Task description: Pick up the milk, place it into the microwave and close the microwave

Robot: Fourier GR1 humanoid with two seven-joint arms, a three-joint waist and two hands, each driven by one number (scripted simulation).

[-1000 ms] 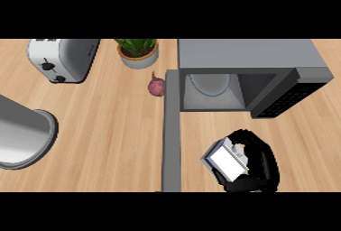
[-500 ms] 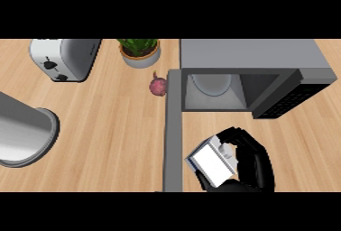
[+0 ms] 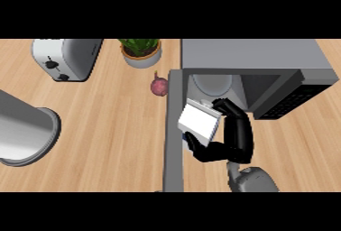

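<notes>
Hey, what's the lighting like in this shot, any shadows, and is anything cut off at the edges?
Head view: light is soft and even; the wooden counter shows no glare. The open grey microwave is light grey inside. The black right hand curls round the white milk carton, partly hiding it. The large grey metal pot is cut off at the left edge.

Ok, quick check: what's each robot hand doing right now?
Right robot hand: closed on the milk, at the microwave opening.
Left robot hand: not in view.
</notes>
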